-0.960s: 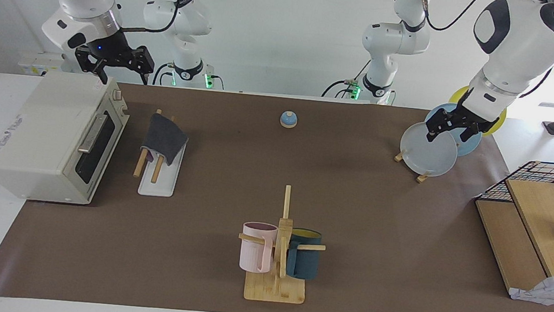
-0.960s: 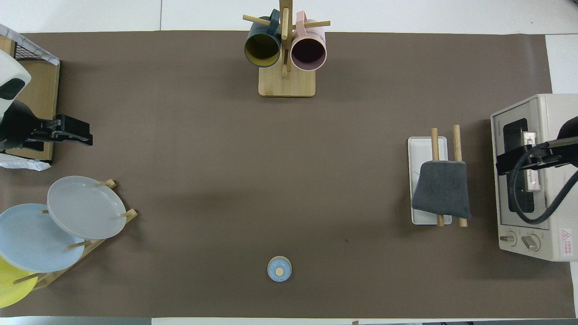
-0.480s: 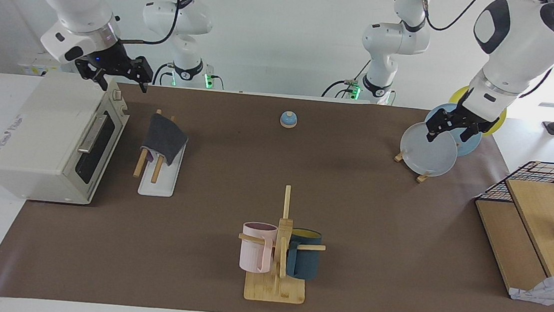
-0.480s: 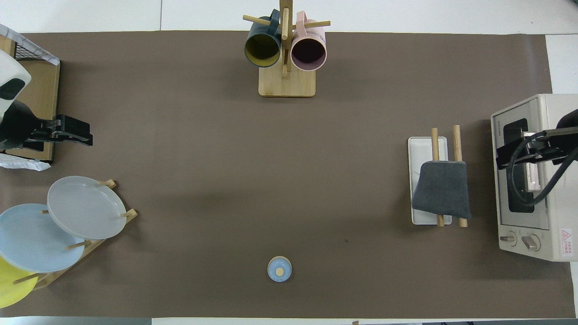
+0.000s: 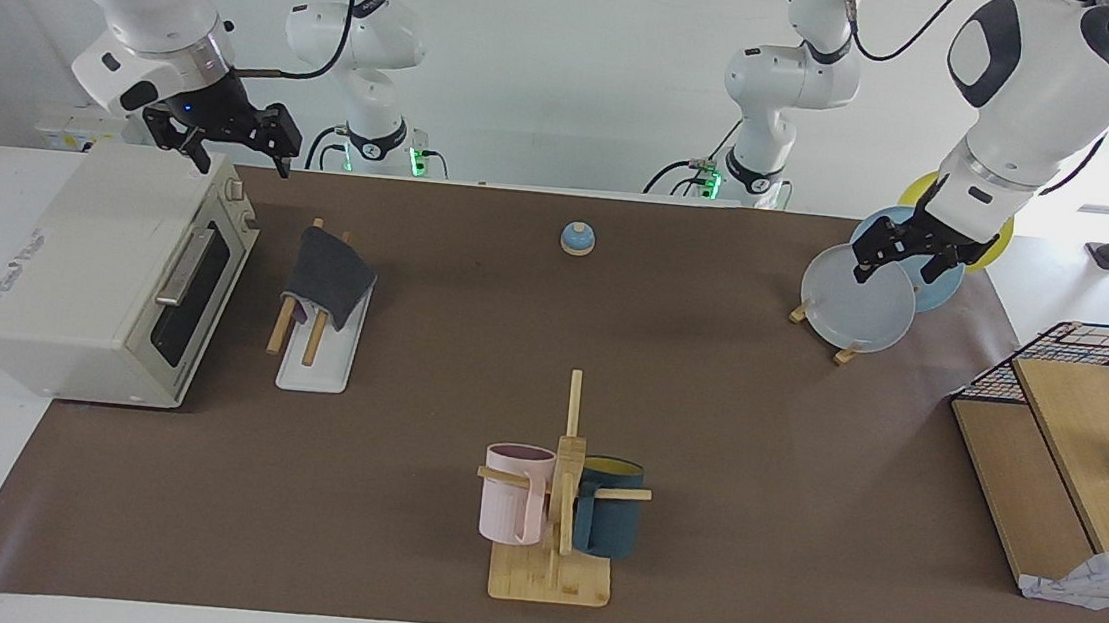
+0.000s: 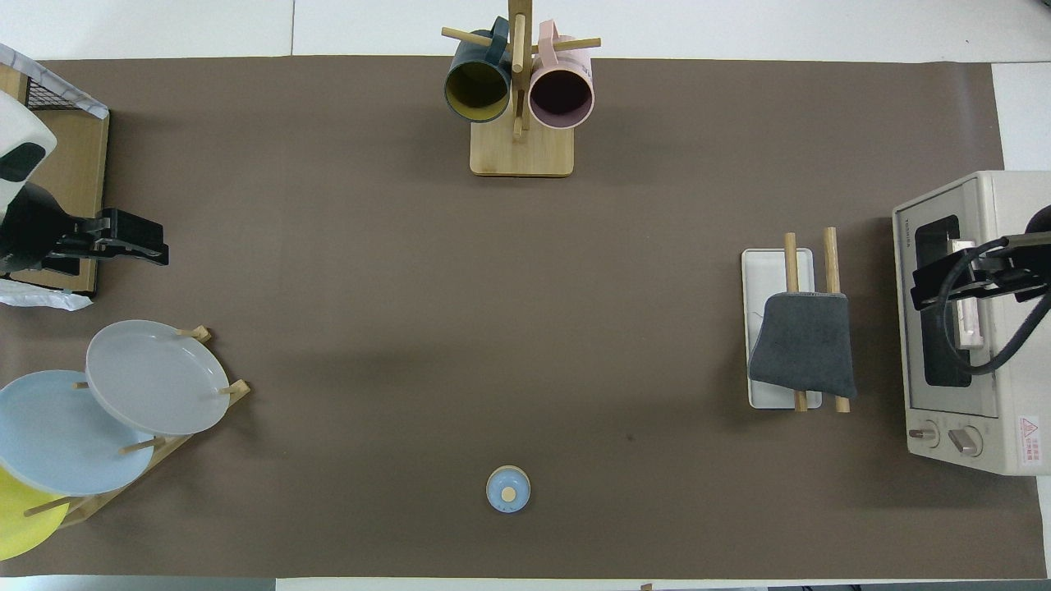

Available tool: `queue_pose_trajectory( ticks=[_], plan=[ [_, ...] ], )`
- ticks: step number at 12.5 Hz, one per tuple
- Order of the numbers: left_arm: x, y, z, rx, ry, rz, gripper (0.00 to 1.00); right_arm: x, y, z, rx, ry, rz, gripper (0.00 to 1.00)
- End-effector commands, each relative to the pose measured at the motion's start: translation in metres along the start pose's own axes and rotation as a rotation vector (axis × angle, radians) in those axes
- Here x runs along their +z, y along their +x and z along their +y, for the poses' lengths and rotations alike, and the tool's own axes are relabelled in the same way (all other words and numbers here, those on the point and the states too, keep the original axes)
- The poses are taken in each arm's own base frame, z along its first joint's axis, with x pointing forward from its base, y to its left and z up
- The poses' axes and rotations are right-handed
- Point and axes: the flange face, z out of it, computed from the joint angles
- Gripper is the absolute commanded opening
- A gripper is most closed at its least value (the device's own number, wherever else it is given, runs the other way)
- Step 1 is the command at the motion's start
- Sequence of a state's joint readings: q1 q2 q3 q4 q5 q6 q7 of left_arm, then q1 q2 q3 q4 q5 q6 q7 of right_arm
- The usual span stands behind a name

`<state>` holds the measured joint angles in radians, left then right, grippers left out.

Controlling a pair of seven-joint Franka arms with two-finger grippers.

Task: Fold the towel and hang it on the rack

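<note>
Toward right arm's table end: folded dark grey cloth towel draping soft over wooden-rod rack; pinching hem advisable. Left gripper, right gripper hanging apart, empty.

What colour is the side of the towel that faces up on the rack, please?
Dark grey; the towel shows it best in the overhead view.
</note>
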<state>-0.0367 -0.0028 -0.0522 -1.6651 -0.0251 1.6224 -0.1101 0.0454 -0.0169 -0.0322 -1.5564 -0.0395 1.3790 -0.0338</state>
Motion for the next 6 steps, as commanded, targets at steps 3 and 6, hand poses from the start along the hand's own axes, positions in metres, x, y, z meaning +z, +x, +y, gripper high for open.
queue_pose_trajectory(
  ticks=[3,6],
  plan=[
    [-0.0049,-0.0022,-0.0016,-0.011,-0.01,0.014,1.0,-0.0031,0.0031,-0.0004,0.014,0.015,0.004,1.0],
    [-0.0057,-0.0026,-0.0016,-0.011,-0.01,0.016,1.0,-0.0048,0.003,0.0076,0.027,0.018,0.009,1.0]
  ],
)
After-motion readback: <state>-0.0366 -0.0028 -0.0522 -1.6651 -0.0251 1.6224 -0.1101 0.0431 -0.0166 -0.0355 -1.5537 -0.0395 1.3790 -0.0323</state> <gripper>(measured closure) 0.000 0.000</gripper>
